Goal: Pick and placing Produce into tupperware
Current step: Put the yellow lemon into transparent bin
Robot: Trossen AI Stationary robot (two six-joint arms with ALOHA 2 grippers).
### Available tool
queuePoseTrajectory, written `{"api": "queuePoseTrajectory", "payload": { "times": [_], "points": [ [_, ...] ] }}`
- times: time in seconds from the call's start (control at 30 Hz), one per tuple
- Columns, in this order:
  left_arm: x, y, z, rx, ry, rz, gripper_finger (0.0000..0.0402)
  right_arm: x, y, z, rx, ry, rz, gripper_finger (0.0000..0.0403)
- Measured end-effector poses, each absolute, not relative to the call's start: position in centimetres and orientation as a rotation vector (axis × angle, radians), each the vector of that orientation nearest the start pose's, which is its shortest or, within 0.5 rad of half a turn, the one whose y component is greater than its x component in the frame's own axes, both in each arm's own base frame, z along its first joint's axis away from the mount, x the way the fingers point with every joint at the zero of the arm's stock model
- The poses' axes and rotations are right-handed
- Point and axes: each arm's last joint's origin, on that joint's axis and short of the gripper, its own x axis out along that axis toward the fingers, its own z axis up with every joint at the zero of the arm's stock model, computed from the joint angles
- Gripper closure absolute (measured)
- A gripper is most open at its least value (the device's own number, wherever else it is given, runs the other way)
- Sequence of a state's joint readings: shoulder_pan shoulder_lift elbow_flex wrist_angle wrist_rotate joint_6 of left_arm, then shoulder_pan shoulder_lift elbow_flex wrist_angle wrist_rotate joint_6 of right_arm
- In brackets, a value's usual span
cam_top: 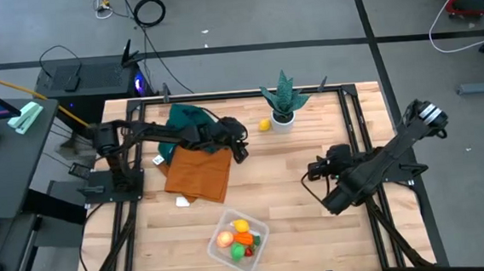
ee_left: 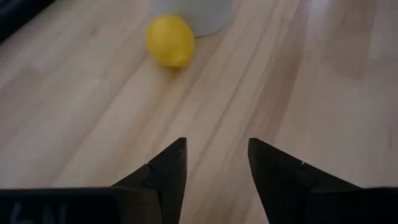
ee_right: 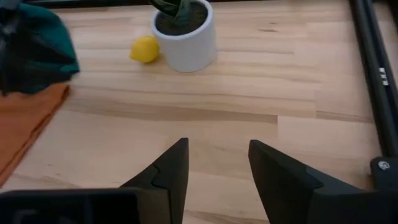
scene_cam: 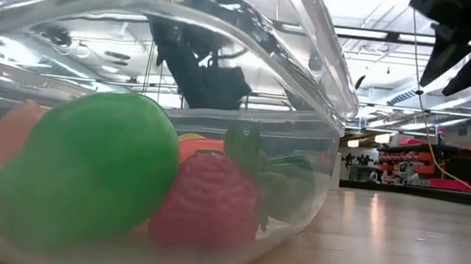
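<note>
A yellow lemon [cam_top: 264,124] lies on the wooden table against the near-left side of a white plant pot [cam_top: 283,120]. It also shows in the left wrist view as the lemon [ee_left: 170,40] and in the right wrist view as the lemon [ee_right: 144,50]. My left gripper [cam_top: 244,145] [ee_left: 216,144] is open a short way left of the lemon, slanting down toward it. The clear tupperware [cam_top: 255,229] stands near the front edge and holds several produce pieces, among them a green one [scene_cam: 84,169] and a red one [scene_cam: 211,203]. My right gripper [cam_top: 309,172] [ee_right: 217,144] is open and holds nothing, above the table's right half.
A teal cloth [cam_top: 185,121] and an orange cloth [cam_top: 198,173] lie under my left arm. A small white scrap [cam_top: 182,201] lies near the orange cloth. The spiky green plant [cam_top: 285,94] rises from the pot. Black frame rails [cam_top: 357,127] run along the table's sides.
</note>
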State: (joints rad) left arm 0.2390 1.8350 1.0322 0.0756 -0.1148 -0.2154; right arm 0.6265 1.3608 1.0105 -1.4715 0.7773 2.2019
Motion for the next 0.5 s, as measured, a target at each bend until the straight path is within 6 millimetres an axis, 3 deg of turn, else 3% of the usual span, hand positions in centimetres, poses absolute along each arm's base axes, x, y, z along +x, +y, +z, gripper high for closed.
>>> {"api": "queuePoseTrajectory", "payload": {
  "times": [0.1,0.33,0.5],
  "points": [
    [37.0,9.0,15.4,-0.254,0.649,0.405,0.0221,16.4,9.6,25.2,0.702,0.502,-1.208,0.0266],
    [38.9,9.4,16.6,-0.157,0.357,0.371,0.0205,16.4,9.8,25.2,0.695,0.501,-1.195,0.0266],
    [39.2,10.0,15.5,-0.17,0.355,0.392,0.0188,16.2,10.0,25.2,0.694,0.537,-1.18,0.0264]
  ]
}}
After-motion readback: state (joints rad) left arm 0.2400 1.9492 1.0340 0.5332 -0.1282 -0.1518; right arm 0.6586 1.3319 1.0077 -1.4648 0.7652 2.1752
